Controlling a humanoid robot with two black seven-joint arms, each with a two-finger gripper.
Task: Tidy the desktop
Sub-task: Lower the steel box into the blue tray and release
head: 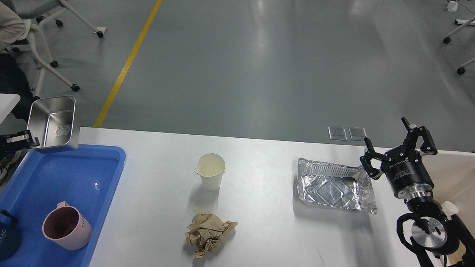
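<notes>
L claw [26, 138] grips steel box [54, 122] over blue tray [102, 172]; R claw [391, 145] open, empty, beside foil tray [334, 186] on worktop [265, 229].

A lab or workshop hall: grey coated floor [263, 63], yellow floor line [131, 58], wheeled chairs [48, 8]

White desktop [257, 245]: blue tray [108, 208], paper cup [210, 171], crumpled paper [208, 233], foil tray [334, 188].

We see a white desktop [257, 237], blue tray [82, 175], pink mug [66, 227], crumpled tan paper [208, 233] and shiny silver foil tray [334, 187]
</notes>
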